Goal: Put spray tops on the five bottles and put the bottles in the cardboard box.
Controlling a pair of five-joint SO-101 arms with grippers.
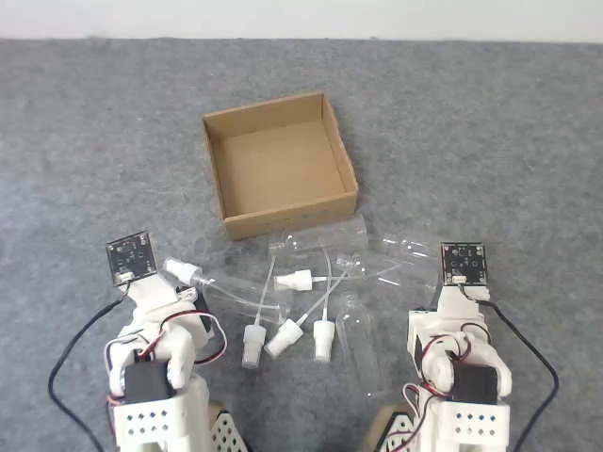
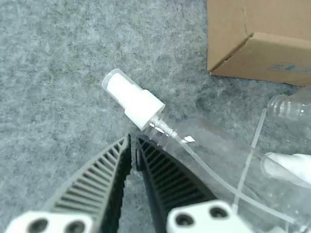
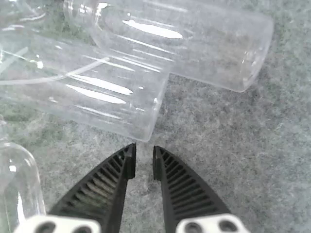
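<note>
Status, as judged: early stage. Box (image 1: 292, 215) stands empty at far centre of the desk (image 1: 490, 122). One capped bottle (image 1: 226, 290) lies at left, near the left arm. Four loose tops (image 1: 294, 280) lie between box and arms, their thin tubes (image 1: 266, 290) crossing among the open bottles (image 1: 320, 235). Count of open bottles is hard to read through the clear plastic; at least three.

Left gripper (image 2: 133, 141): pressed nearly together, only a slit between, holding nothing, tip just beside the capped bottle's neck. Right gripper (image 3: 143, 148): likewise almost closed and empty, just near the base of an open bottle.

Next move, as judged: either carry the capped bottle to the box, or fit a loose top to an open bottle. Either way a gripper must spread first, then close round a smooth round body that may roll or slip.

Room: open grey desk lies left, right and beyond the box, so lifts have free paths. Pile is crowded, so pulling one item may drag others. Box walls are low but need clearing; a bottle lies just beside the near wall.
</note>
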